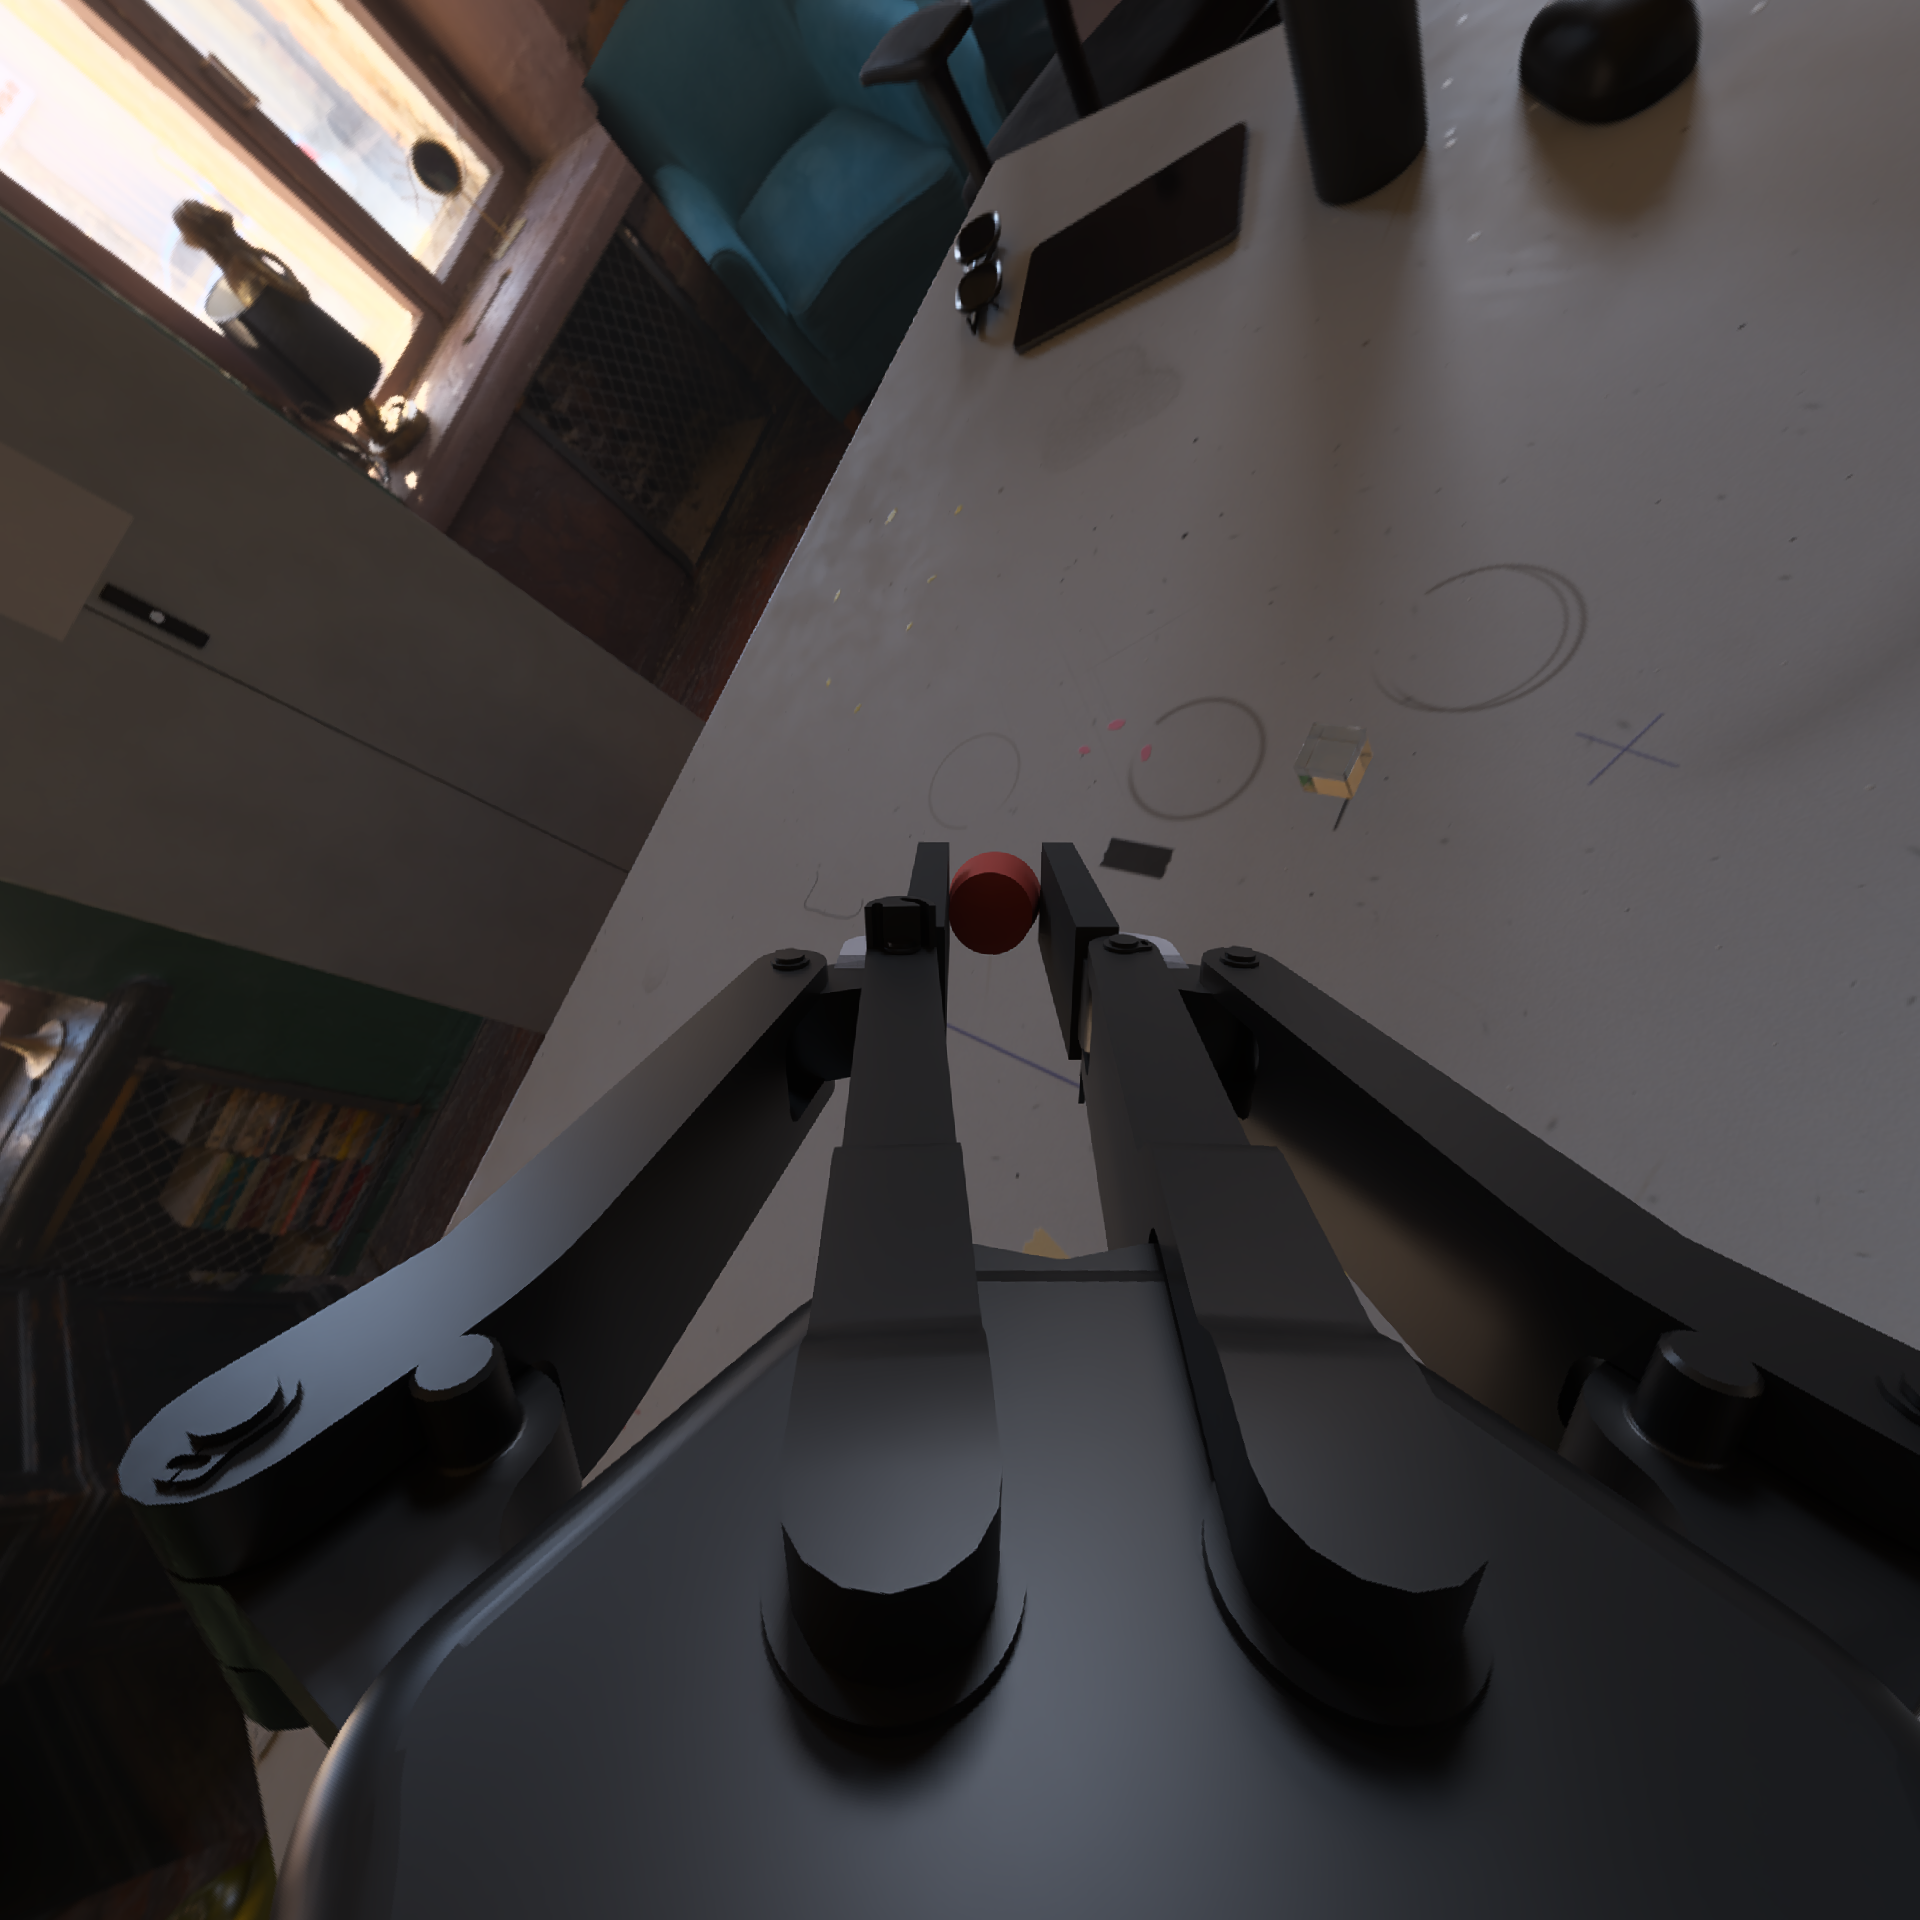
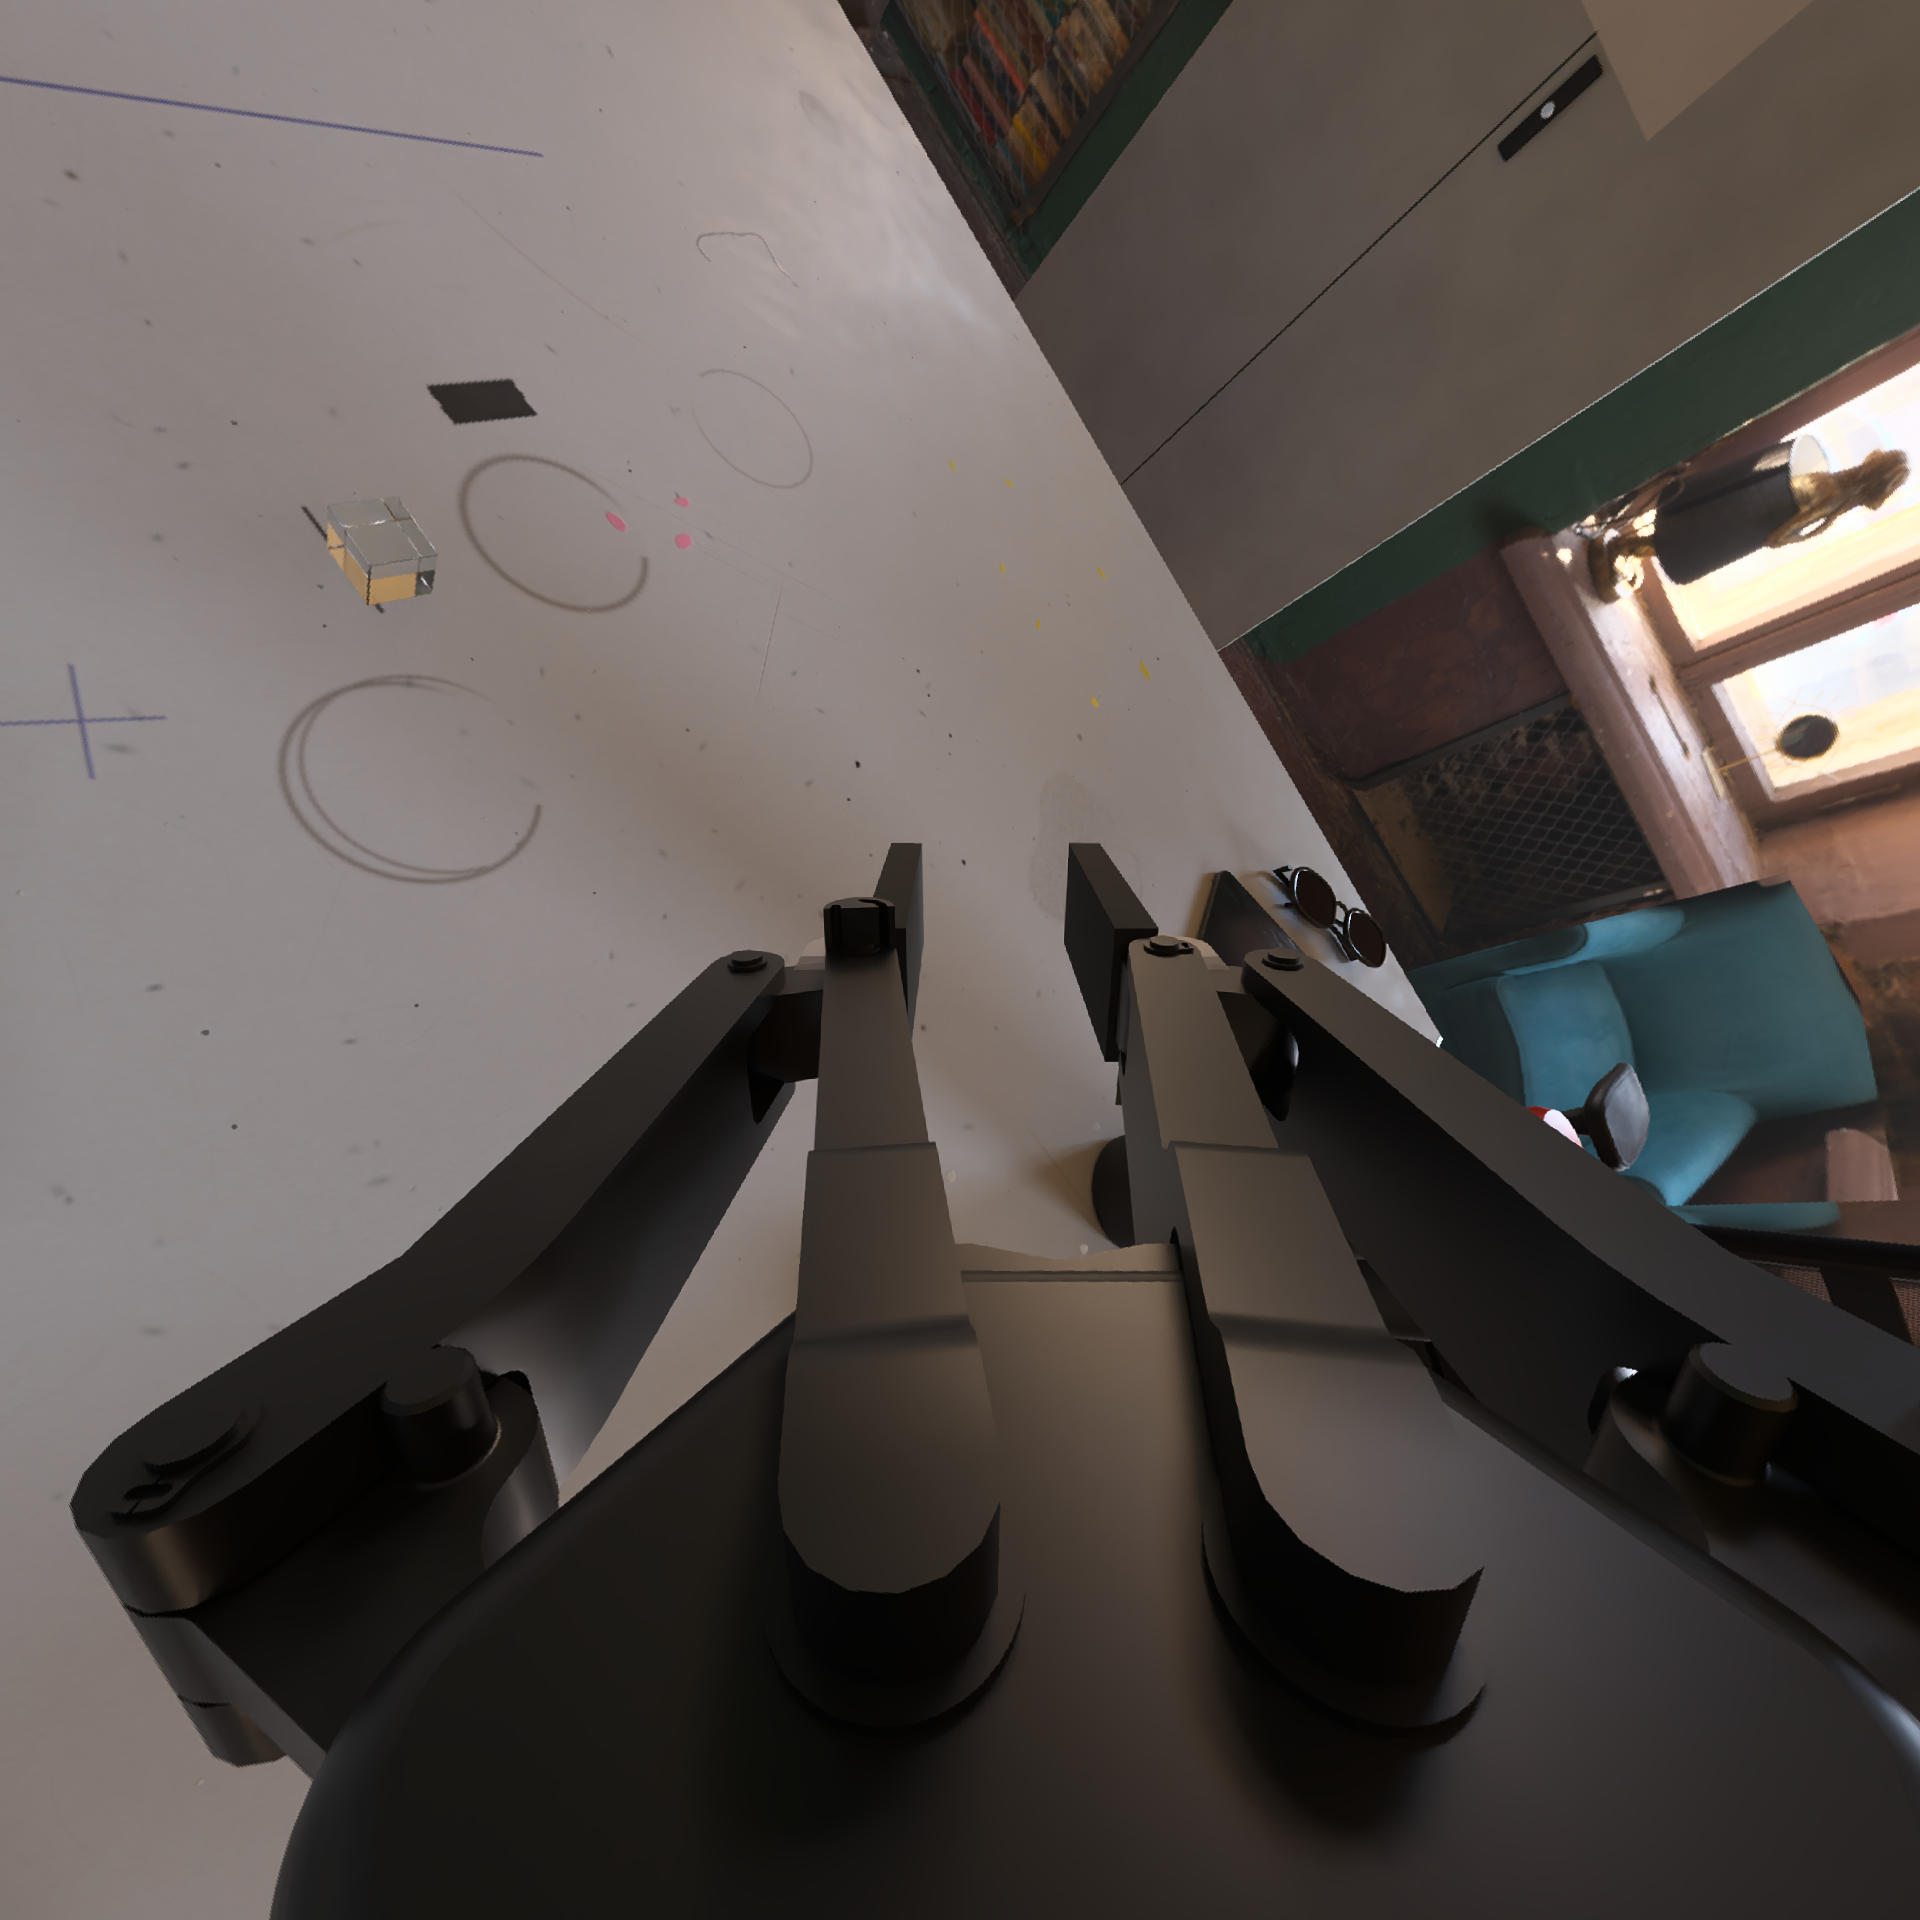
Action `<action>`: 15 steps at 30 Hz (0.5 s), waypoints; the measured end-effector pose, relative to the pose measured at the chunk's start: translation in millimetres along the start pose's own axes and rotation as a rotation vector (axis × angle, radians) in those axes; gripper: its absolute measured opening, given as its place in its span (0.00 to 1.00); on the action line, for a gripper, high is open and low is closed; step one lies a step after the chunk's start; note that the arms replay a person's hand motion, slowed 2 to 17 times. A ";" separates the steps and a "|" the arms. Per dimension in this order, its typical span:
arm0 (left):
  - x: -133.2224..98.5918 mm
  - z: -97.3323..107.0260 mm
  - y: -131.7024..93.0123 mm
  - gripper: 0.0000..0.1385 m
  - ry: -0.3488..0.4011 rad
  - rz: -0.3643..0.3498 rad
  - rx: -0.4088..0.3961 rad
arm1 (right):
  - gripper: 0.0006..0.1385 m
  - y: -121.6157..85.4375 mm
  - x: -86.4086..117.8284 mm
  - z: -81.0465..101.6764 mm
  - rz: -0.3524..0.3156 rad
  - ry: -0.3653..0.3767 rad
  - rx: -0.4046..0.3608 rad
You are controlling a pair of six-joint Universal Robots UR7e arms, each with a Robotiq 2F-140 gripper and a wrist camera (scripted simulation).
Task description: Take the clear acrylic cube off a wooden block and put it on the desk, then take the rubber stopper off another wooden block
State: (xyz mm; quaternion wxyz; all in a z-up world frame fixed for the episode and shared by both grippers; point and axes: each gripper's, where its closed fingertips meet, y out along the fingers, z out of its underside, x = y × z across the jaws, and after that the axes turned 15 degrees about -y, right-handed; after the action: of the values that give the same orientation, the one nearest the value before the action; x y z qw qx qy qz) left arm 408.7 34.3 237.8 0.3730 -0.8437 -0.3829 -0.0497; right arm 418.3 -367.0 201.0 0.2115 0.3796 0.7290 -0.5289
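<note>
Between the fingers of the left pincer [image 1: 995, 899], left wrist view: red rubber stopper [image 1: 993, 902], clamped, fingers narrowed onto it, held above the table [image 1: 1351, 468]. Clear acrylic cube [image 1: 1333, 774] sits on table further off, to the right, w/ dark flat patch [image 1: 1138, 858] nearer. Right wrist view: right pincer [image 2: 995, 904] partly open, nothing in it; cube [image 2: 381, 550] far left on table [image 2: 644, 748], sunglasses [image 2: 1340, 916] at right edge.

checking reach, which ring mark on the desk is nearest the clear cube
The middle-sized ring, right beside the clear cube; the double-lined big ring and the faint small ring lie farther off.
</note>
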 end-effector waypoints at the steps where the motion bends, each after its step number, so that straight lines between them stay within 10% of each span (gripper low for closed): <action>1: -3.5 -4.0 0.7 0.17 0.005 0.006 -0.007 | 0.27 0.1 0.3 -0.3 0.000 -0.002 0.001; 15: -57.8 -38.2 31.5 0.17 0.091 0.077 -0.013 | 0.27 0.0 3.9 -6.3 -0.007 -0.027 -0.003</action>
State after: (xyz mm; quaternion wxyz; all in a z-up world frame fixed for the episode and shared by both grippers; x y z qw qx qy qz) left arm 397.4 -39.9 225.1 0.3863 -0.8569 -0.3326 -0.0762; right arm 416.4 -359.9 200.4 0.2202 0.3697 0.7283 -0.5334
